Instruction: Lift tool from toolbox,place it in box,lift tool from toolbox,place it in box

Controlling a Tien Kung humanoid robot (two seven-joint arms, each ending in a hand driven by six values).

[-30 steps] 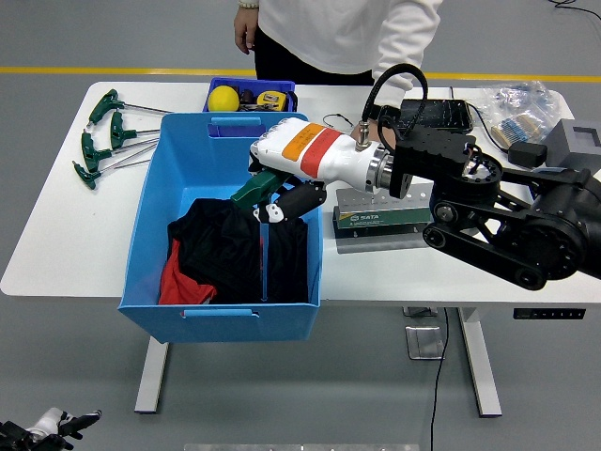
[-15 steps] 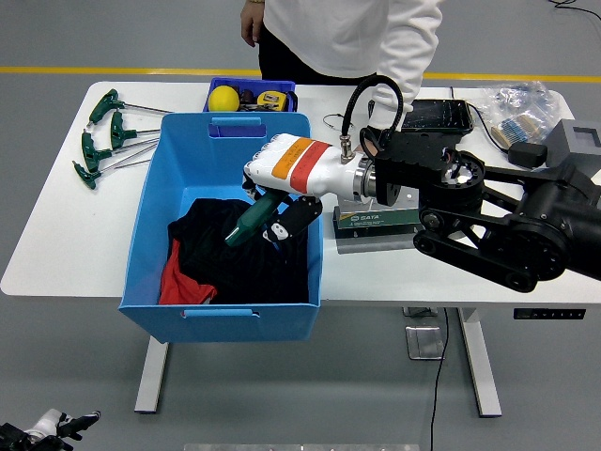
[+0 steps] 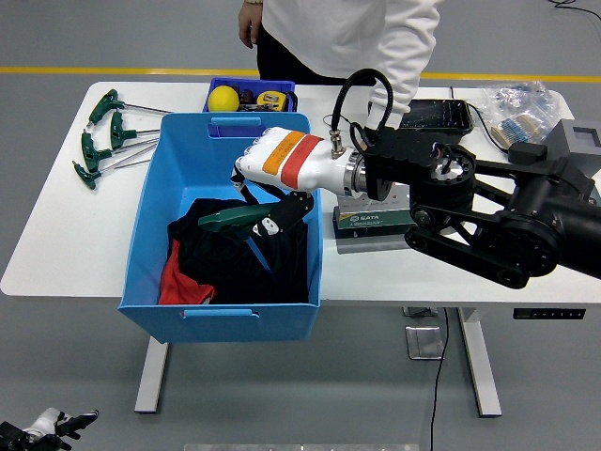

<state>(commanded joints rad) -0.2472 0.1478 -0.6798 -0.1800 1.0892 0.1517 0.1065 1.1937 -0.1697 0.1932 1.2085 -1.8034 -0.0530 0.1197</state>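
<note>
Fingers (image 3: 282, 209) of your right hand (image 3: 272, 183) curl around the green tool (image 3: 228, 218), holding it level inside the blue box (image 3: 150, 211), just above the black and red cloth (image 3: 235, 258). Your toolbox (image 3: 376, 224) sits beside the box's right wall, near the table's (image 3: 56, 235) front edge.

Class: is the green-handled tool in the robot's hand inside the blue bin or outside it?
Inside: the green-handled tool hangs within the blue bin walls, above dark cloth, gripped by the right hand.
</note>
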